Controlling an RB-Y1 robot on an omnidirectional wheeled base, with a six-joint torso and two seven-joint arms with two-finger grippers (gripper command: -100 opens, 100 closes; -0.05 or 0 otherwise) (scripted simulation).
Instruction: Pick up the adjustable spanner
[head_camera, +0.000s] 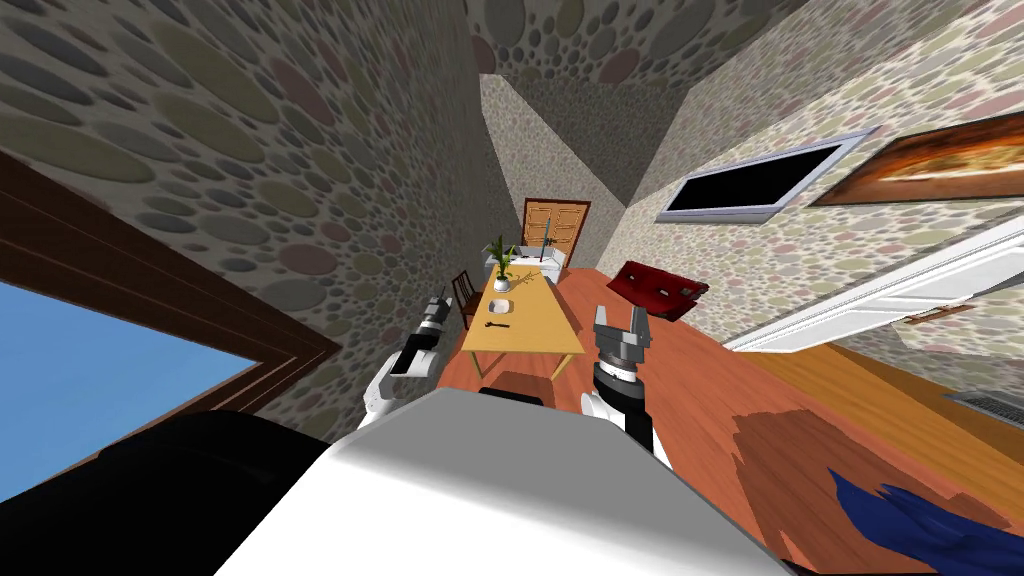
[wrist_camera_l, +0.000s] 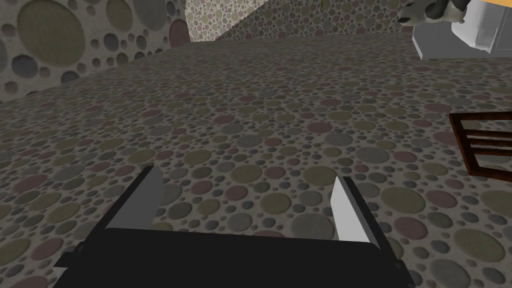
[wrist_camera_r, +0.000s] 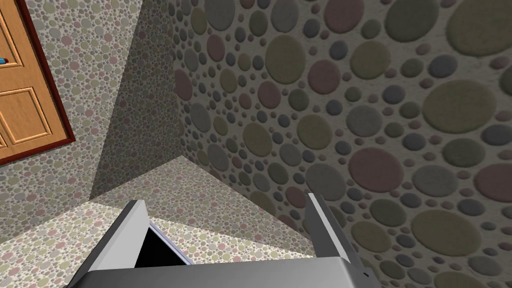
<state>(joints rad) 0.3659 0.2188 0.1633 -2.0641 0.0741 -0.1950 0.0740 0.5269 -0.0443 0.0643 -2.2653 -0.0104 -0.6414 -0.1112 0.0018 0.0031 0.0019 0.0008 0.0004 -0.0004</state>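
Head view puts the left gripper (head_camera: 437, 300) and right gripper (head_camera: 620, 322) up ahead of me, both spread open and empty. Spanner (head_camera: 495, 326) lies on the table (head_camera: 540, 335) near its close end, nearer the left one, long axis roughly across the table I think. Wrist views face spotted wall (wrist_camera_l: 250, 125), fingers plainly apart

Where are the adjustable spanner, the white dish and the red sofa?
adjustable spanner (head_camera: 494, 326): head view, middle of its dark body.
white dish (head_camera: 500, 307): head view, its centre.
red sofa (head_camera: 657, 287): head view, middle of its red upholstery.
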